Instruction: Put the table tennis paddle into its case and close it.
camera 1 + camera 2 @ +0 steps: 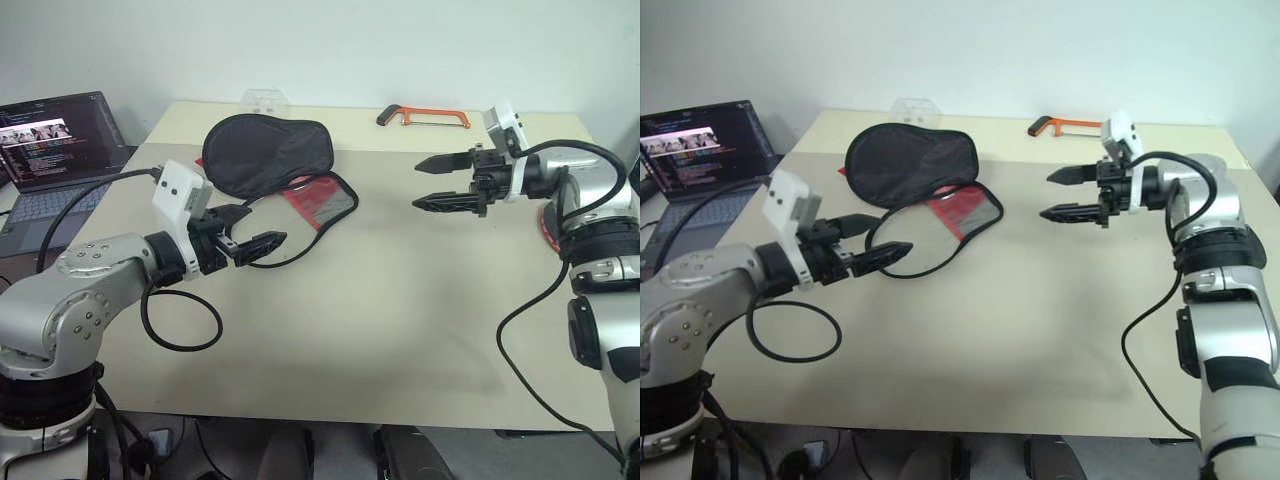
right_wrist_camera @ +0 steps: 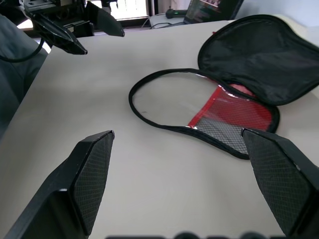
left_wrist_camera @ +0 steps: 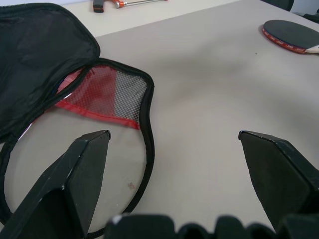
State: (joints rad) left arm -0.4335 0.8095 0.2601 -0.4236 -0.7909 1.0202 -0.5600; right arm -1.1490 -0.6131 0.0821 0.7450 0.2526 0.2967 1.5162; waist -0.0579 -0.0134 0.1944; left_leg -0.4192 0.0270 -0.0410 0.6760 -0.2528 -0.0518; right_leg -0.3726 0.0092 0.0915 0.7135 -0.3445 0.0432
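Both my claws spread, empty: left claw, right claw. One case unzipped, long axis running far-left to near-right on table. One paddle far right.

Looking down from the head over the table; peering close along each wrist, both sharing the open case.

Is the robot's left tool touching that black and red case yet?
Apart. In the left wrist view, the open left tool hovers short of the case, with bare table showing between its fingers; nothing is held.
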